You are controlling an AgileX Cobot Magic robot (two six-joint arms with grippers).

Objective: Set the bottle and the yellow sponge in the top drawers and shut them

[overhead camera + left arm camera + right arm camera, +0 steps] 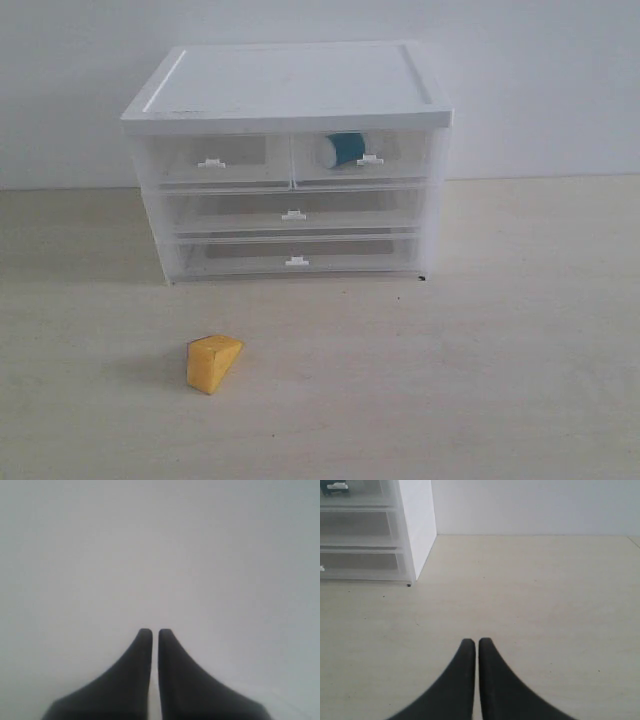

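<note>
Exterior view: the yellow sponge (213,362) is seen on the table (500,380) before the cabinet (290,85). Light, soft foam is judged; flat faces should be pinched. The left gripper (151,632) and right gripper (472,642) are clenched, empty.

My bench reads as a lab test station: pale wood-grain tabletop (520,330), plain white wall (540,90) behind. One small white-topped clear plastic drawer cabinet (290,85) stands on it.

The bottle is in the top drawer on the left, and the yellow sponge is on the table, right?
Not quite. The exterior view shows the bottle in the top drawer on the right, not the left. The yellow sponge is indeed on the table.
</note>
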